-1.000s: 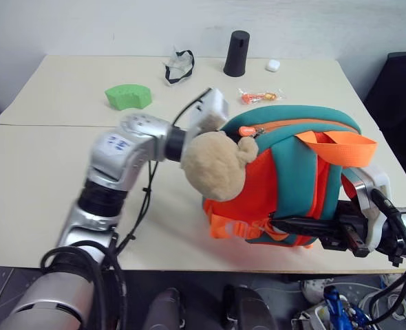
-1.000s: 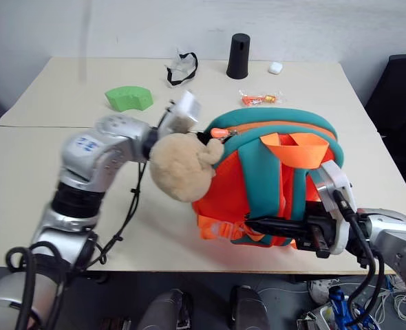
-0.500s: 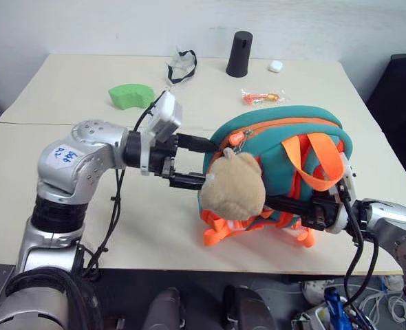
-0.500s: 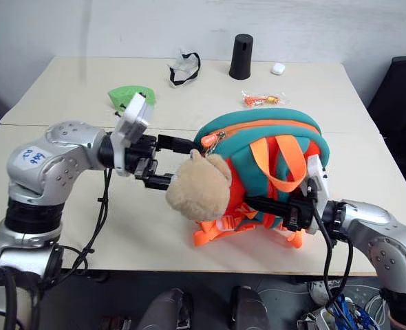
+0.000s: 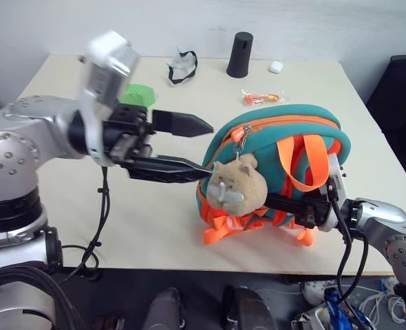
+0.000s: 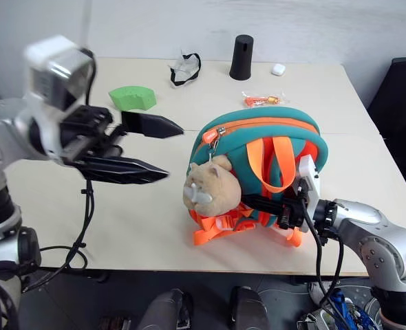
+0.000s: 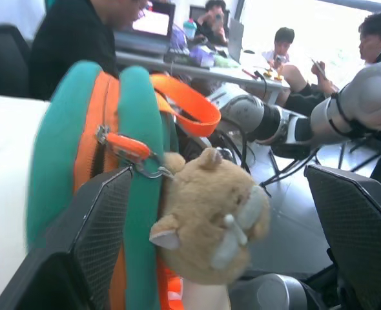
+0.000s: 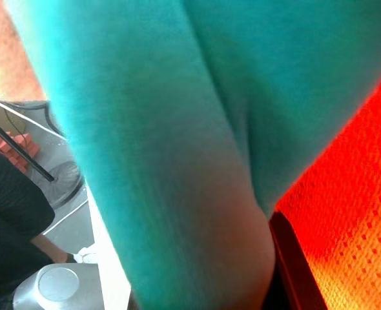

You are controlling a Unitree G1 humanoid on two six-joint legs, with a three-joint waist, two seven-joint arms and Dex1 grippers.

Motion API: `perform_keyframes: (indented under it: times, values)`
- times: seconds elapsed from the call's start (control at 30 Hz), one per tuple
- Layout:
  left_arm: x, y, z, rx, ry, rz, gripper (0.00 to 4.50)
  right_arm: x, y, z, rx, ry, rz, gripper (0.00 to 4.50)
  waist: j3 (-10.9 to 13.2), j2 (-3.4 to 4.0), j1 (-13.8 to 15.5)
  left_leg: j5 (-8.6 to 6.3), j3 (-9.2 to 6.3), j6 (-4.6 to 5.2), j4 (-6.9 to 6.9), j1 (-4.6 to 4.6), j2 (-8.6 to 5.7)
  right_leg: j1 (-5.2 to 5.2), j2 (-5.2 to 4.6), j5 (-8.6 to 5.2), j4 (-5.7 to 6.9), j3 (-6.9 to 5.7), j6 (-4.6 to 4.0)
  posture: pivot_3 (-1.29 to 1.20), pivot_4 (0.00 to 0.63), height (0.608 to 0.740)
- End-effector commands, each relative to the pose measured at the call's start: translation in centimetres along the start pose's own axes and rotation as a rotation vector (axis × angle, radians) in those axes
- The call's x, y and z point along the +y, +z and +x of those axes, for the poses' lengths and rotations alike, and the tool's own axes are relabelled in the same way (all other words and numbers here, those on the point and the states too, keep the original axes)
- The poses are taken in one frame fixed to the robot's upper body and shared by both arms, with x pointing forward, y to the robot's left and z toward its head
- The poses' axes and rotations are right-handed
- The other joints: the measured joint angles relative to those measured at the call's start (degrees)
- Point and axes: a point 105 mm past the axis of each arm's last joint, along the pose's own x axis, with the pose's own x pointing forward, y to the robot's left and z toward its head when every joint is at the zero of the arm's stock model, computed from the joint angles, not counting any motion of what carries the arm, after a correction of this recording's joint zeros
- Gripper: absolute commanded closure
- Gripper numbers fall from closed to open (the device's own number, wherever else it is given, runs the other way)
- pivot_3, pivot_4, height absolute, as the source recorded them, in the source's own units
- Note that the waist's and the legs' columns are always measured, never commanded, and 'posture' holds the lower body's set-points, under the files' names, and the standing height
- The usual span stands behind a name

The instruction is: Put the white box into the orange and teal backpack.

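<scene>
The white box is near the back of the desk, right of the black cup. The orange and teal backpack [image 5: 285,148] stands upright at about 4 o'clock on the desk, near its front edge, its zip running over the top and a tan plush bear [image 5: 236,187] hanging at its front. The right gripper [image 5: 285,204] is partly hidden against the backpack's lower 3 o'clock side; its jaws are together, clamped on the backpack's lower edge among the orange webbing. The left gripper [image 5: 189,146] hovers above the desk at the backpack's 9 o'clock, jaws spread wide with nothing between them, the lower finger's tip close beside the bear. Toward 12 o'clock lie a green block [image 6: 131,97], a black cup [image 5: 238,54], a small white case [image 5: 274,67], a wrapped orange sweet [image 5: 261,97] and a crumpled black-and-white item [image 5: 180,68], all well apart from the backpack.
</scene>
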Motion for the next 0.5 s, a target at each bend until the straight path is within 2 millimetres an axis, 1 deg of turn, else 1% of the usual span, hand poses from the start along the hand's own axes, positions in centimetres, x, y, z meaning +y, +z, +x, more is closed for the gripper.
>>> perform_keyframes:
  times: [0.03,0.1,0.17,0.27,0.4,0.5]
  values:
    - [0.0,-0.6,1.3,0.079,-0.006,0.041,0.02,-0.1,1.0,0.2,-0.027,-0.002,-0.023,4.5,0.0,0.0,-0.2,0.01,0.01,-0.01,0.0,0.01,0.0,0.0,0.01,0.0,-0.03,0.0,0.0,0.0,0.15,0.74]
    - [0.4,-1.8,1.5,0.159,0.008,0.079,0.02,-0.1,1.2,0.2,-0.035,0.001,-0.021,4.5,0.0,0.0,-0.3,0.01,0.08,-0.02,-0.02,0.09,-0.03,-0.01,0.06,-0.02,-0.04,0.05,-0.04,0.0,0.15,0.74]
    - [0.4,-2.8,1.6,0.211,-0.018,0.104,0.02,-0.1,1.4,0.3,-0.046,-0.001,-0.016,4.5,0.0,0.0,-0.4,-0.01,0.09,-0.06,-0.02,0.08,0.0,-0.04,0.11,-0.04,-0.06,0.05,-0.08,0.0,0.15,0.74]
    - [0.0,-3.2,1.6,0.237,-0.078,0.12,0.02,-0.1,1.5,0.4,-0.05,-0.002,-0.013,4.5,0.0,0.0,-0.3,-0.01,0.11,-0.06,-0.04,0.08,0.0,-0.06,0.09,-0.05,-0.06,0.06,-0.09,0.0,0.15,0.74]
    - [1.1,-4.2,1.7,0.296,-0.055,0.174,0.02,0.2,1.7,0.4,-0.068,0.003,-0.008,4.5,0.0,0.01,-0.3,-0.01,0.11,-0.05,-0.04,0.08,-0.01,-0.05,0.06,-0.05,-0.06,0.06,-0.1,0.0,0.15,0.74]
    - [1.3,-4.6,2.0,0.311,-0.079,0.183,0.02,0.2,1.9,0.5,-0.076,-0.001,-0.003,4.5,0.0,0.01,-0.2,-0.01,0.1,-0.04,-0.04,0.07,-0.01,-0.05,0.07,-0.05,-0.07,0.05,-0.1,0.0,0.15,0.74]
